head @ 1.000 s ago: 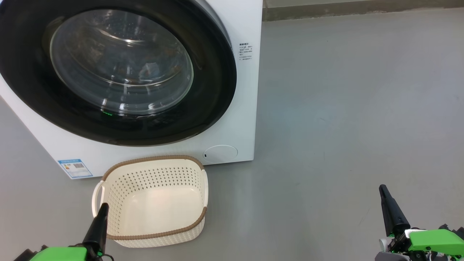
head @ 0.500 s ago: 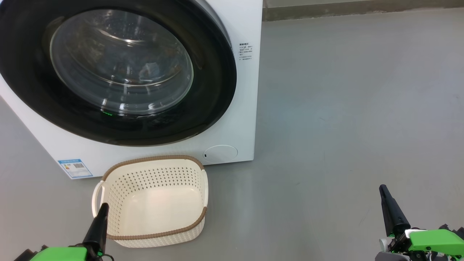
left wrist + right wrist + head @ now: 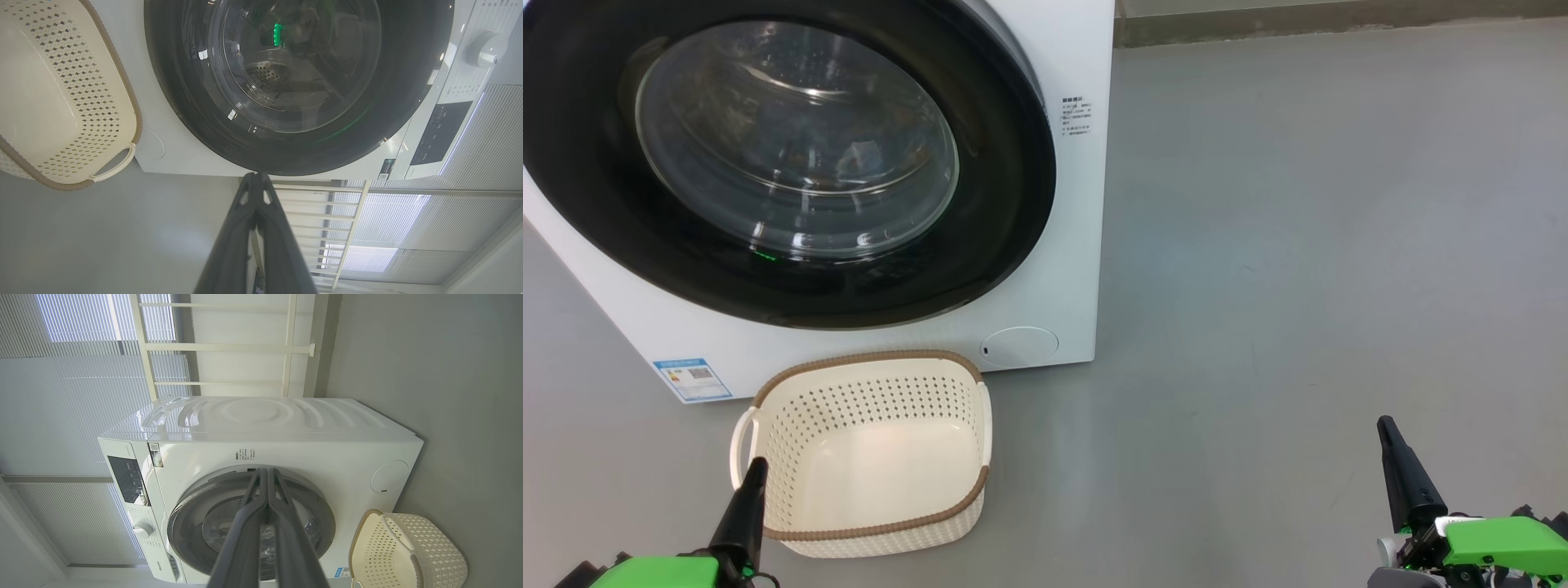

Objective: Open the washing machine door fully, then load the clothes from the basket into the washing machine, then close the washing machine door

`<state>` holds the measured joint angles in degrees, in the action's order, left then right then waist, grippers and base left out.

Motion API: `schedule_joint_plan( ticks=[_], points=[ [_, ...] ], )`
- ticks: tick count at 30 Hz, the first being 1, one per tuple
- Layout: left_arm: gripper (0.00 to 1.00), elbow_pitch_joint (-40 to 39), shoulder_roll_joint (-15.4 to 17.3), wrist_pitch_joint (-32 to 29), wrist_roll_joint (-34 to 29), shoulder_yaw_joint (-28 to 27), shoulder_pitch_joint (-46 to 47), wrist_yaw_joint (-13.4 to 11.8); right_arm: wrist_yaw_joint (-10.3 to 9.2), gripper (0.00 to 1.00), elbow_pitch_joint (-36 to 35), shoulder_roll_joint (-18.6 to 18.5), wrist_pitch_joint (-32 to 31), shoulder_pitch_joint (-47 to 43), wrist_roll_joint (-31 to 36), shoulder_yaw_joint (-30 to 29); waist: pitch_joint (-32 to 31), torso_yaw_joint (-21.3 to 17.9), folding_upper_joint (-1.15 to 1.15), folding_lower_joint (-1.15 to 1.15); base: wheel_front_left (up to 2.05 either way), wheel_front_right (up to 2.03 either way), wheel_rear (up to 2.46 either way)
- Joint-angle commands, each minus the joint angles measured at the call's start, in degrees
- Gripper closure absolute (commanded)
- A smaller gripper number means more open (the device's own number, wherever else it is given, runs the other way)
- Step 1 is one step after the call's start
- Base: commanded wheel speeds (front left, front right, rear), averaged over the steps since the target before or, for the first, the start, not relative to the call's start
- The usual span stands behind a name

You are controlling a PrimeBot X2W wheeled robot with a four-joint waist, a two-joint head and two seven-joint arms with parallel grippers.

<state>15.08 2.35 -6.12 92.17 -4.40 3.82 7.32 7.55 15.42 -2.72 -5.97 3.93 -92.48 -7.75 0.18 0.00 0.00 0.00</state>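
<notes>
The washing machine stood on the grey floor, and its white front took up the upper left part of the head view. The washing machine door was shut flat against the front, its black ring around the clear glass window. Reflections on the glass made it too hard to tell what lay in the drum behind it.

The basket sat upright on the floor just in front of the machine, below the door and near the round white cap. Its pale bare bottom was visible. A blue label was on the lower left corner of the machine.

The left pincer was low at the left, with its two dark fingers pressed together and holding nothing; its tip appeared just beside the left handle of the basket. The right pincer was low at the right, well apart from the basket and the machine, its fingers also together with nothing between them.
</notes>
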Motion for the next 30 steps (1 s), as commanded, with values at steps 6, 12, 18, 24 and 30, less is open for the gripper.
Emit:
schedule_joint_plan(
  ticks=[6,12,18,24,30],
  points=[
    [1.00,-1.0,0.7,-0.3,0.1,-2.0,2.4,0.2,-0.06,1.00,-1.4,-0.3,-0.4,2.2,0.2,1.3,0.0,0.0,0.00,0.00,0.00,0.00,0.00],
    [1.00,-1.0,0.6,-0.3,0.1,-2.0,2.4,0.2,-0.06,1.00,-1.4,-0.3,-0.5,2.2,0.3,1.3,0.0,0.0,0.00,0.00,0.00,0.00,0.00],
    [1.00,-1.0,0.6,-0.3,0.1,-2.0,2.4,0.2,-0.06,1.00,-1.4,-0.2,-0.5,2.2,0.3,1.3,0.0,0.0,0.00,0.00,0.00,0.00,0.00],
    [1.00,-1.0,0.6,-0.3,0.0,-2.1,2.4,0.2,-0.06,1.00,-1.4,-0.2,-0.5,2.2,0.3,1.3,0.0,0.0,0.00,0.00,0.00,0.00,0.00],
    [1.00,-1.0,0.6,-0.3,0.0,-2.1,2.4,0.2,-0.06,1.00,-1.4,-0.2,-0.5,2.2,0.3,1.3,0.0,0.0,0.00,0.00,0.00,0.00,0.00]
  ],
)
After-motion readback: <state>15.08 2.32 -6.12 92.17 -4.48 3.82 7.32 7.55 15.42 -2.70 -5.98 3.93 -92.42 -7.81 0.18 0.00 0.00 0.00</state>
